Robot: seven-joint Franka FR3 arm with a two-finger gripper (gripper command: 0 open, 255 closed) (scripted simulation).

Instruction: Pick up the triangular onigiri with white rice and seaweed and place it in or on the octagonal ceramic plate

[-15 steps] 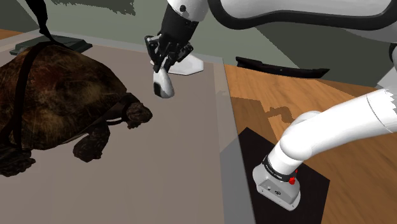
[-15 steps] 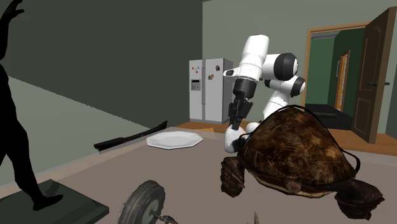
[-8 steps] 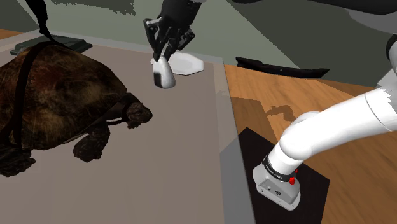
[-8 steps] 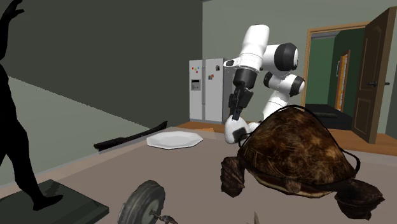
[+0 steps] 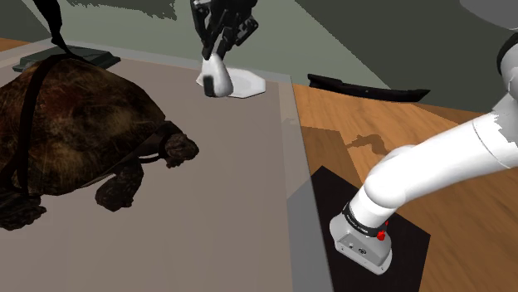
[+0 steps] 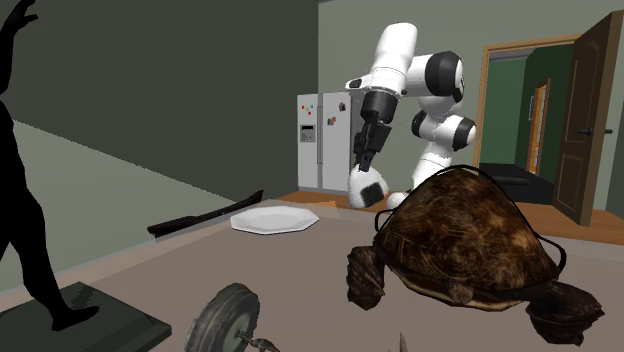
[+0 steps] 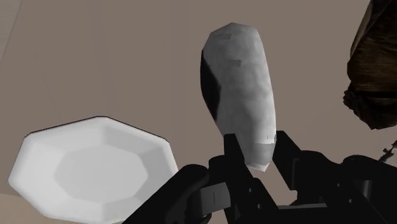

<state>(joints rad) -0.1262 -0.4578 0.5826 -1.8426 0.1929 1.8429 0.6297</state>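
Note:
The onigiri (image 5: pixel 215 75) (image 6: pixel 365 189) (image 7: pixel 242 95) is a white rounded lump with a dark seaweed patch, and it hangs in the air from my gripper (image 5: pixel 217 56) (image 6: pixel 363 172) (image 7: pixel 259 151), which is shut on its upper end. The white octagonal plate (image 5: pixel 241 83) (image 6: pixel 272 220) (image 7: pixel 95 165) lies flat on the beige surface. In the shoulder view the onigiri hangs in front of the plate's near left edge. The wrist view has the plate off to one side of the onigiri, not directly under it.
A large brown tortoise (image 5: pixel 75 133) (image 6: pixel 465 245) fills the shoulder view's left. A long black flat object (image 5: pixel 369 87) (image 6: pixel 205 220) lies beyond the plate. A black figure on a dark base (image 6: pixel 40 260) and a small wheel (image 6: pixel 225 318) stand nearer the second camera. Wooden floor (image 5: pixel 373 133) borders the beige surface.
The arm has lifted the onigiri and carried it away from the tortoise toward the plate; the grip has stayed shut on it.

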